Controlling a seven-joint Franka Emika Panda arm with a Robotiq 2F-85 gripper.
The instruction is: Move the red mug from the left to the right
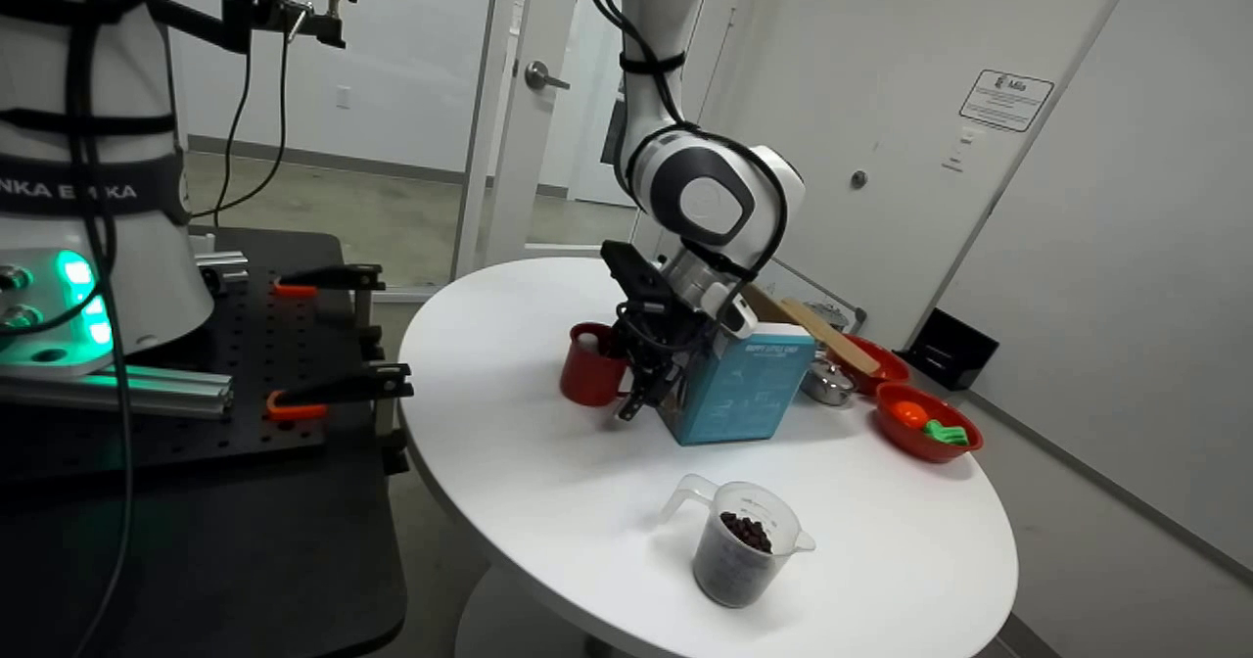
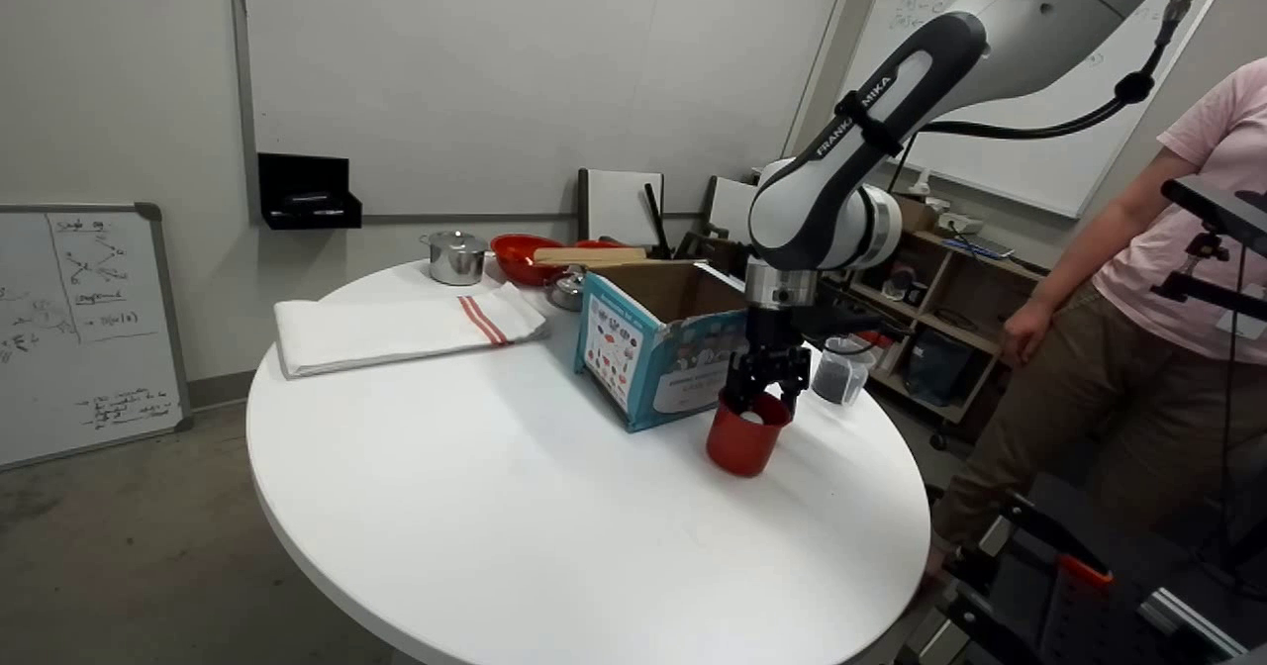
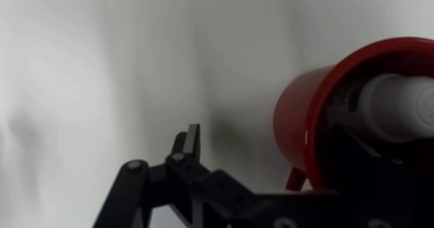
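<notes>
Red mug (image 2: 740,449), white item (image 3: 393,109) inside, stands on counter (image 2: 495,546) just beside blue cardboard box (image 1: 749,394). End effector (image 2: 764,398) spread wide astride rim (image 3: 309,129), one finger (image 3: 192,139) outside mug, one inside; no grip yet. Mug probably light, stiff, slick; pinch rim near handle (image 3: 296,179). Readable: "FRANKA" on arm (image 2: 921,71), "Mila" on wall sign (image 1: 1006,100); box print too blurry.

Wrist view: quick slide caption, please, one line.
Open claw at the mug, one finger outside, the other at its mouth; a white object inside.
</notes>
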